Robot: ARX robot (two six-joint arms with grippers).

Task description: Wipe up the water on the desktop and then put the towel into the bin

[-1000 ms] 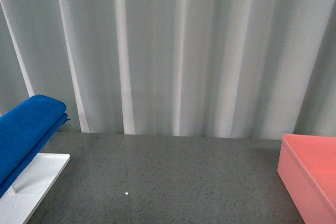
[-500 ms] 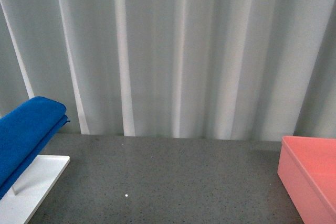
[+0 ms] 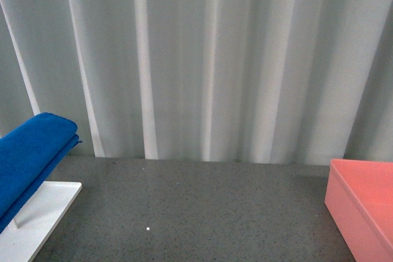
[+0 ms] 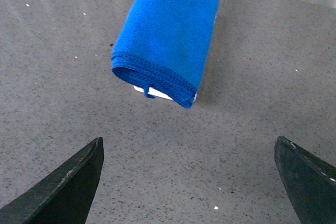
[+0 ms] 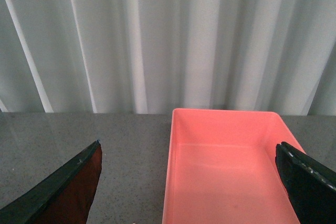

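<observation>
The blue towel (image 3: 27,157) hangs folded over a white rack at the far left of the dark grey desktop (image 3: 196,207). It also shows in the left wrist view (image 4: 168,30). My left gripper (image 4: 189,174) is open and empty above the desktop, short of the towel's near end. The salmon-pink bin (image 3: 362,204) stands at the right edge. In the right wrist view the bin (image 5: 226,166) is empty. My right gripper (image 5: 189,177) is open and empty, hovering before the bin's near left wall. Neither arm shows in the front view. I see no water.
The white rack base (image 3: 37,219) lies flat under the towel at the front left. A pale pleated curtain (image 3: 202,59) closes off the back of the desktop. A small white speck (image 3: 148,227) lies on the desktop.
</observation>
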